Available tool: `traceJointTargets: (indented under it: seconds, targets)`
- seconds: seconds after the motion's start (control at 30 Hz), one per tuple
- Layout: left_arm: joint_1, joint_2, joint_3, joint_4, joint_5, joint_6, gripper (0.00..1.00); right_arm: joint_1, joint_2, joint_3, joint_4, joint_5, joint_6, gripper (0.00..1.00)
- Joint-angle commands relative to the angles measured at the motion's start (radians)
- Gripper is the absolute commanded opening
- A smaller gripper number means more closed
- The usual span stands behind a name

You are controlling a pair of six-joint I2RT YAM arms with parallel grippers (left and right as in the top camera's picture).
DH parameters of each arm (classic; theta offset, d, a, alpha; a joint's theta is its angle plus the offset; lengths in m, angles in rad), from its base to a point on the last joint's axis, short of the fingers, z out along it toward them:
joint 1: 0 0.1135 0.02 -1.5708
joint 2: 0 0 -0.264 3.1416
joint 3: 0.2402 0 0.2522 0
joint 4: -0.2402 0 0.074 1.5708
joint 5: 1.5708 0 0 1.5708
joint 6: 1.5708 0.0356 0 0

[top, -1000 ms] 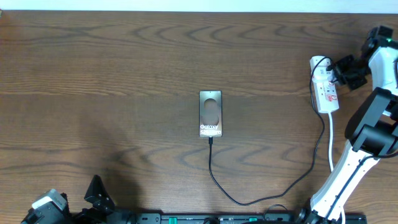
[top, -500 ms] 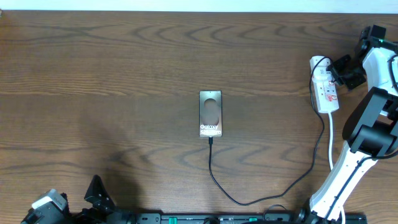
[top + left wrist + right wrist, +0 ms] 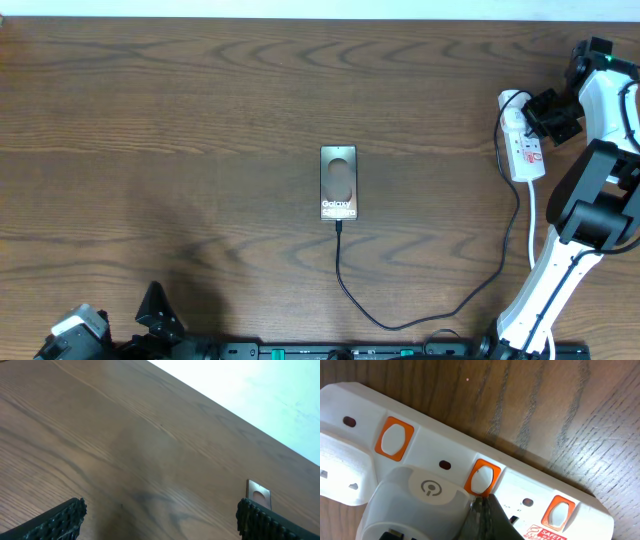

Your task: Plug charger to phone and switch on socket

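The phone point(image 3: 339, 183) lies in the middle of the table, with the black charger cable point(image 3: 345, 275) running into its near end. The cable curves right and up to the white power strip point(image 3: 522, 135) at the right. My right gripper point(image 3: 545, 112) is shut and sits over the strip's far end. In the right wrist view its closed fingertips point(image 3: 484, 502) touch the lower edge of an orange-rimmed switch point(image 3: 484, 476) beside a white charger adapter point(image 3: 420, 505). My left gripper point(image 3: 160, 525) is open, high over bare wood at the near left; the phone point(image 3: 259, 494) shows far off.
The strip's white cord point(image 3: 532, 225) runs down beside my right arm point(image 3: 585, 215). Two more orange switches point(image 3: 394, 437) point(image 3: 559, 511) sit on the strip. The table's far edge point(image 3: 300, 17) meets a white wall.
My right gripper has shifted slightly up and left over the strip's far end. The phone, cable and left arm have not moved.
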Motion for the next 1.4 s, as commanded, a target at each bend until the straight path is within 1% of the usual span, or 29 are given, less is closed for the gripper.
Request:
traceJointTargets:
  seconds: [0.0, 0.3, 0.4, 0.63, 0.87, 1.1, 1.37]
  targets:
    - [0.004, -0.003, 0.013, 0.001, -0.013, -0.002, 0.97, 0.015, 0.018, 0.029, 0.022, -0.035, -0.002, 0.01]
    - [0.004, -0.003, 0.013, 0.001, -0.013, -0.002, 0.98, -0.020, 0.017, 0.092, -0.008, -0.057, -0.006, 0.01]
    - [0.004, -0.003, 0.013, 0.001, -0.013, -0.002, 0.97, -0.031, 0.017, 0.095, -0.007, -0.099, -0.006, 0.01]
    - [0.004, -0.003, 0.013, 0.001, -0.013, -0.002, 0.97, -0.027, 0.017, 0.088, -0.006, -0.101, -0.022, 0.01]
    - [0.004, -0.003, 0.013, 0.001, -0.013, -0.002, 0.97, 0.007, 0.037, 0.066, 0.010, -0.063, -0.021, 0.01]
    - [0.004, -0.003, 0.013, 0.001, -0.013, -0.002, 0.97, 0.051, 0.106, 0.064, -0.006, -0.073, -0.021, 0.01]
    - [0.004, -0.003, 0.013, 0.001, -0.013, -0.002, 0.97, 0.094, 0.113, 0.064, -0.020, -0.083, -0.022, 0.01]
